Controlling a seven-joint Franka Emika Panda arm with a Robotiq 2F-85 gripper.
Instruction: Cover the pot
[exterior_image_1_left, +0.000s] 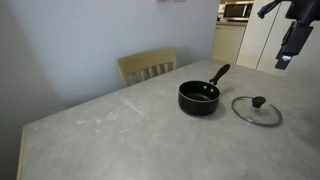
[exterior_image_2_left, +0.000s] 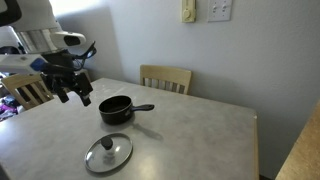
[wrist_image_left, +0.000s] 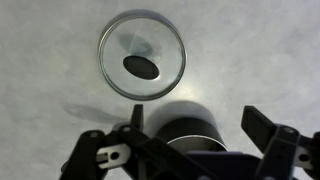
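The pot (exterior_image_1_left: 198, 97) is a small black saucepan standing upright on the grey table (exterior_image_1_left: 110, 135), with its long handle (exterior_image_1_left: 220, 73) pointing to the far side. Beside it the round glass lid (exterior_image_1_left: 257, 110) with a black knob lies flat on the table, apart from the pot. My gripper (exterior_image_1_left: 285, 60) hangs open and empty in the air above the lid. In the other exterior view the gripper (exterior_image_2_left: 78, 97) is left of the pot (exterior_image_2_left: 115, 110), and the lid (exterior_image_2_left: 108, 153) lies nearer the camera. The wrist view looks down on the lid (wrist_image_left: 142, 55) and the pot's dark rim (wrist_image_left: 190, 135) between my fingers (wrist_image_left: 265, 125).
A wooden chair (exterior_image_1_left: 147, 66) (exterior_image_2_left: 166, 78) stands pushed against the table's far edge. A plain wall with a switch plate (exterior_image_2_left: 218, 10) rises behind it. Cabinets with a microwave (exterior_image_1_left: 237, 11) stand beyond the table's corner. The table's edge (exterior_image_2_left: 258, 130) runs close to a wall.
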